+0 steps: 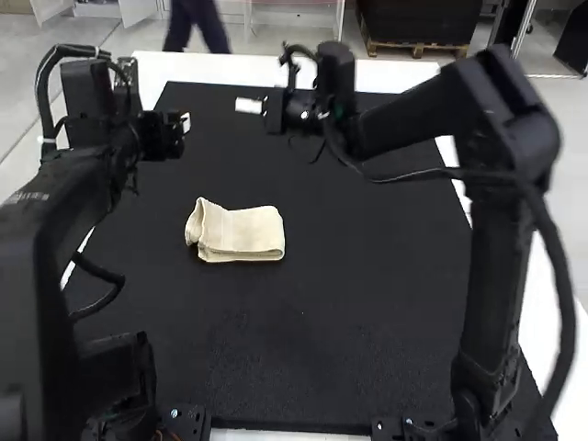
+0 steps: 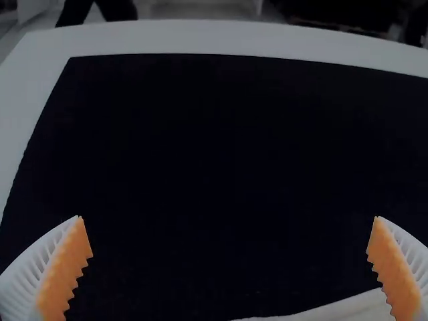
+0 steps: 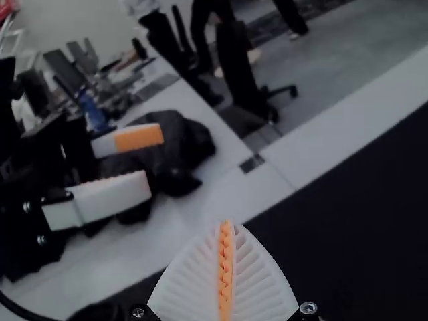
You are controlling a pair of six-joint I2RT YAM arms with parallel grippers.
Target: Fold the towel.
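In the high view, the left gripper [image 1: 186, 123] is beyond the towel and off to its left, while the right gripper [image 1: 250, 106] is farther forward, above the mat. The cream towel [image 1: 243, 234] lies folded into a small, layered rectangle, its left end slightly raised; neither gripper touches it. Wide apart stand the ribbed fingers of the left gripper [image 2: 227, 217], with a strip of the towel [image 2: 351, 309] in view well below them. The right wrist view has the right gripper [image 3: 226, 223] with its orange pads pressed together, nothing visible between them.
A black mat [image 1: 367, 266] covers most of the white table [image 1: 220, 66]. Both arms flank the towel, with cables looping from them. In the right wrist view, a dark bundle [image 3: 184, 144] lies on a white surface behind the left arm's parted fingers [image 3: 114, 195].
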